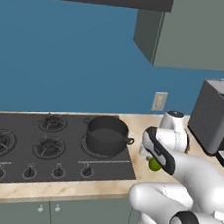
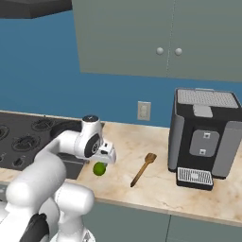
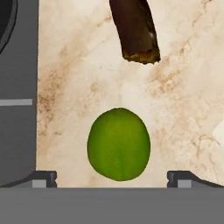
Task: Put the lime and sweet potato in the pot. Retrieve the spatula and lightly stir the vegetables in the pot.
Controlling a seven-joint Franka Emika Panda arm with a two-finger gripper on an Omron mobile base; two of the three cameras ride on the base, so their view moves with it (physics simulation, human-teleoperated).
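Observation:
The lime lies on the marble counter just right of the stove, also seen under the hand. My gripper hovers right above it, open, with its tips wide apart on either side of the lime and not touching it. The sweet potato lies on the counter a little beyond the lime. On the stove's back right burner stands the dark grey pot, left of the hand. The wooden spatula rests on the counter to the right of the lime.
The black stove with its knobs fills the counter's left part. A black coffee machine stands at the right against the wall. Cabinets hang overhead. Bare counter lies around the spatula.

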